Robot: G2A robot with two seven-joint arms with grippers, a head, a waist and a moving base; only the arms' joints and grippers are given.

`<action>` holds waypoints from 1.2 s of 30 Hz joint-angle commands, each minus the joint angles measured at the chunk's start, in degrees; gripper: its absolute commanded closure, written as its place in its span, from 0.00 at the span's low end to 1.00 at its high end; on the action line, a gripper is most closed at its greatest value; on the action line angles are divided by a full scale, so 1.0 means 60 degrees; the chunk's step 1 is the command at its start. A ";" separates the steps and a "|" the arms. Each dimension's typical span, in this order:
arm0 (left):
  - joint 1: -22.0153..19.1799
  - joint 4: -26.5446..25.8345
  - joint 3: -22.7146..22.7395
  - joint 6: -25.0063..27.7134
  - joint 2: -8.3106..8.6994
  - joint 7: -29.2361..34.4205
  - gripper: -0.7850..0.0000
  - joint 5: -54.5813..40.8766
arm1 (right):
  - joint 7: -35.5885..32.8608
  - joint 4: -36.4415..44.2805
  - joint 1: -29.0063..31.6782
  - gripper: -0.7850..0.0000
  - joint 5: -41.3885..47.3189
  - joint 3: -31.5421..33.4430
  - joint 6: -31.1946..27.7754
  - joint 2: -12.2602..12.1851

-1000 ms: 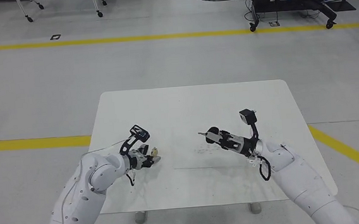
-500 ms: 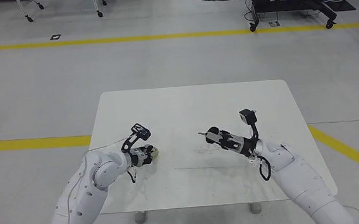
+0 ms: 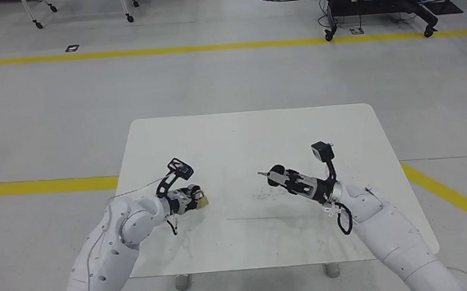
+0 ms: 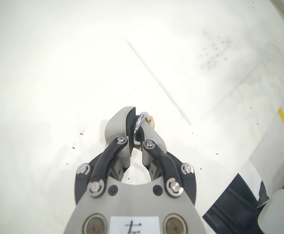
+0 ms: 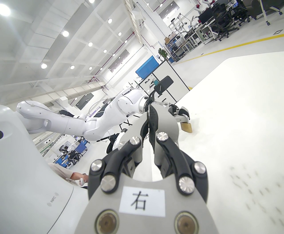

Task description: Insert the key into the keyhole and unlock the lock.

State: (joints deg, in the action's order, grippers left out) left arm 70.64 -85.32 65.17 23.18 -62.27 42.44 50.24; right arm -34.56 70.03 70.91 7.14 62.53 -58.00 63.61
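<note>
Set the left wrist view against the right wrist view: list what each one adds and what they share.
Left wrist view adds: the shackle clamped between the left pincer's pads, seen close up. Right wrist view adds: the shut right pincer, the brass body hanging under the left pincer, the whole left arm and the hall behind. Both share: the lock, the left pincer and the white table.
</note>
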 commanded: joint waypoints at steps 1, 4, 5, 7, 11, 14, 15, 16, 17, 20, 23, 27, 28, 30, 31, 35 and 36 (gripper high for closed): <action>0.0048 -0.0070 0.0056 0.0000 0.0008 -0.0335 1.00 0.0074 | 0.0000 0.0000 0.0000 1.00 0.0000 0.0000 0.0000 0.0000; 0.0215 -0.0209 0.0270 0.0014 0.0024 -0.1009 1.00 -0.0146 | 0.0000 0.0000 0.0000 1.00 0.0000 0.0000 0.0000 0.0000; 0.0291 -0.0260 0.0391 0.0034 0.0031 -0.1281 1.00 -0.0318 | 0.0000 0.0000 0.0000 1.00 0.0000 0.0000 0.0000 0.0000; 0.0407 -0.0491 0.0525 0.0275 0.0058 -0.1622 1.00 -0.0345 | 0.0000 0.0000 0.0000 1.00 0.0000 0.0000 0.0000 0.0000; 0.0407 -0.0491 0.0525 0.0275 0.0058 -0.1622 1.00 -0.0345 | 0.0000 0.0000 0.0000 1.00 0.0000 0.0000 0.0000 0.0000; 0.0407 -0.0491 0.0525 0.0275 0.0058 -0.1622 1.00 -0.0345 | 0.0037 0.0011 -0.0001 1.00 -0.0037 0.0008 0.0077 0.0001; 0.0481 -0.0477 0.0512 0.0282 0.0027 -0.1808 1.00 -0.0884 | 0.0209 0.0132 -0.0003 1.00 -0.0242 0.0017 0.0428 0.0014; 0.0507 -0.0352 0.0486 0.0510 -0.0019 -0.1936 1.00 -0.1876 | 0.0423 0.0308 0.0016 1.00 -0.0407 -0.0003 0.0651 0.0037; 0.0430 -0.0102 0.0483 0.0847 -0.0066 -0.2001 1.00 -0.3007 | 0.0699 0.0408 0.0057 1.00 -0.0504 -0.0032 0.0815 0.0069; -0.0028 0.0658 0.0265 0.1590 -0.0202 -0.1787 1.00 -0.5499 | 0.1361 0.0703 0.0132 1.00 -0.0833 -0.0252 0.1032 0.0183; -0.0615 0.1417 -0.0173 0.1753 -0.0382 -0.1232 1.00 -0.7813 | 0.1904 0.0740 0.0129 1.00 -0.1092 -0.0400 0.1050 0.0281; -0.1592 0.2521 -0.0883 0.1309 -0.0670 0.0026 1.00 -1.0439 | 0.2648 0.0596 0.0093 1.00 -0.1090 -0.0583 0.1013 0.0425; -0.1929 0.2850 -0.1067 0.1097 -0.0715 0.0335 1.00 -1.0290 | 0.2759 0.0530 0.0063 1.00 -0.1043 -0.0637 0.1007 0.0460; -0.2071 0.2898 -0.1169 0.1019 -0.0727 0.0511 1.00 -1.0073 | 0.2766 0.0452 -0.0012 1.00 -0.0995 -0.0749 0.1013 0.0506; -0.2071 0.2898 -0.1169 0.1019 -0.0727 0.0511 1.00 -1.0073 | 0.2766 0.0452 -0.0012 1.00 -0.0995 -0.0749 0.1013 0.0506; -0.2071 0.2898 -0.1169 0.1019 -0.0727 0.0511 1.00 -1.0073 | 0.2766 0.0452 -0.0012 1.00 -0.0995 -0.0749 0.1013 0.0506; -0.2071 0.2898 -0.1169 0.1019 -0.0727 0.0511 1.00 -1.0073 | 0.2766 0.0452 -0.0012 1.00 -0.0995 -0.0749 0.1013 0.0506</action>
State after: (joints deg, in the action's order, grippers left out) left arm 58.26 -67.94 58.16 29.29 -66.63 45.46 -10.07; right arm -17.98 72.74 70.83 1.18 58.02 -51.92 66.65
